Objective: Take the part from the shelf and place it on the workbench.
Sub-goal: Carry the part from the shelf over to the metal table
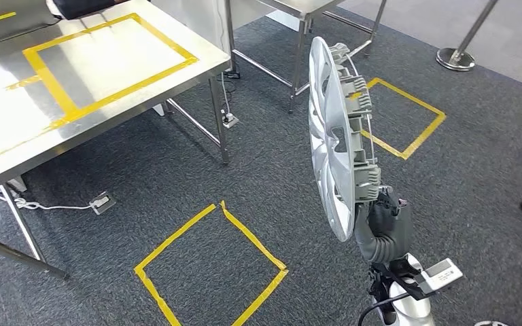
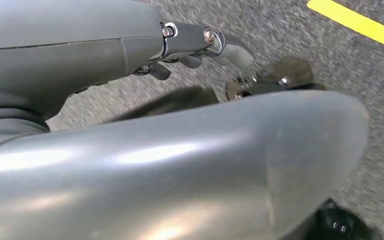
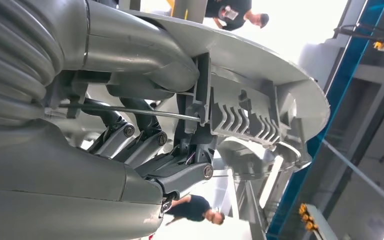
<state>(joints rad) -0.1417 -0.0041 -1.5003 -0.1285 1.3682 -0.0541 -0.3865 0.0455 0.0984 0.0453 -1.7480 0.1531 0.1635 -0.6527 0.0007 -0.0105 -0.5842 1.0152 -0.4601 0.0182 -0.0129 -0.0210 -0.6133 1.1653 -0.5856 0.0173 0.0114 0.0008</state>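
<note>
Nearest you, the right hand (image 1: 379, 216) grips one silver wheel cover (image 1: 333, 136) by its lower rim, fingers (image 3: 145, 142) closed on the ribbed back edge while the thumb lies over the rim. The cover stands on edge above the hand, nearly upright, its spoked face turned toward the worktop side and its clips toward the outer side. It hangs over the carpet, well apart from any surface.

The left hand (image 2: 200, 47) hangs low over the grey carpet (image 1: 279, 183); its fingers are open, held nearly straight, and I see nothing in them.

The step in hand, as I judge it, is the carry to the steel worktop (image 1: 109, 115) at the far left. To do it well, keep the grip firm on the rim, since the tall cover can lever out of a low hold, and turn toward the worktop before you lower anything. Aim for the yellow tape rectangle (image 1: 109, 64) on its surface, and tip the cover flat as it comes down so it does not land on edge and roll.

By count: one wheel cover, two steel tables, two tape squares on the floor, one rectangle on the worktop, and a stanchion base (image 1: 457, 58) far right.
</note>
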